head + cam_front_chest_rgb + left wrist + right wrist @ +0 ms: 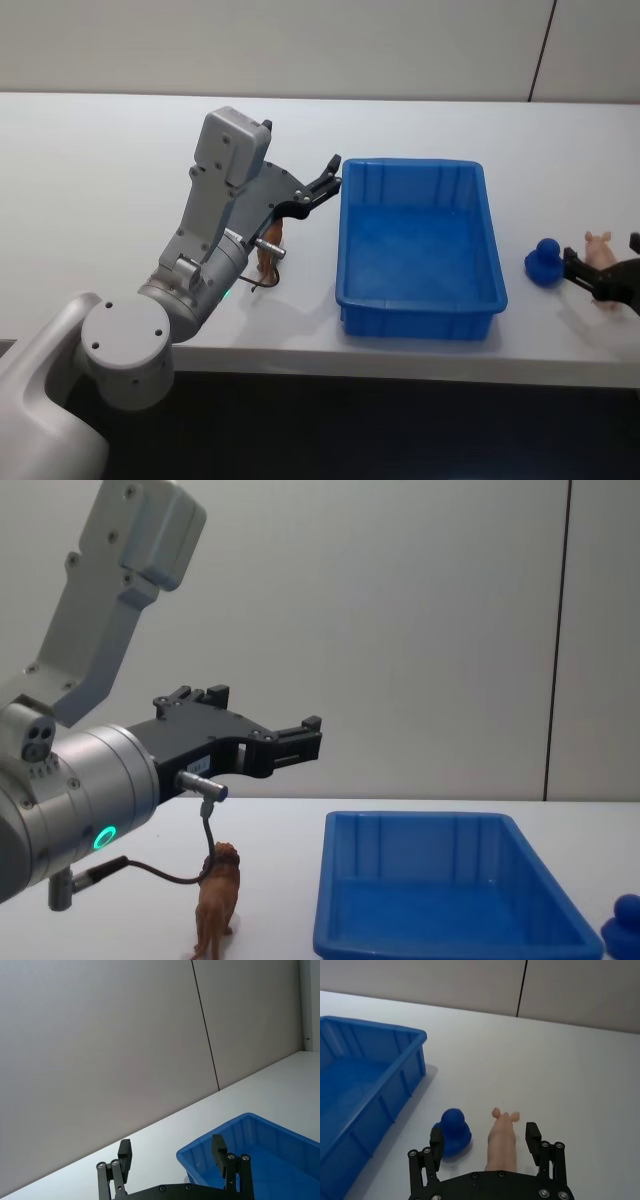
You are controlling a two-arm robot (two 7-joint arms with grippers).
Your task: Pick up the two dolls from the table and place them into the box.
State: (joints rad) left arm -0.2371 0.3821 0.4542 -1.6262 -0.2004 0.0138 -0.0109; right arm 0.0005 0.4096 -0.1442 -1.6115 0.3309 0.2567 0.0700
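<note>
fingers [219, 1152] apart and empty, the left gripper [328, 180] hangs raised beside the box [420, 320], above the lion [217, 900] on the table [100, 160]; the right gripper [484, 1135], also spread, sits low over the pink figure [501, 1142], blue figure [454, 1130] just beside.

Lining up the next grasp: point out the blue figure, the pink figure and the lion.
blue figure [454, 1132], right wrist view, on its rounded body.
pink figure [501, 1142], right wrist view, middle of its torso.
lion [216, 900], chest view, on its flank.

Grey wall [420, 630] behind, dark vertical seam [558, 640] btwn panels.
</note>
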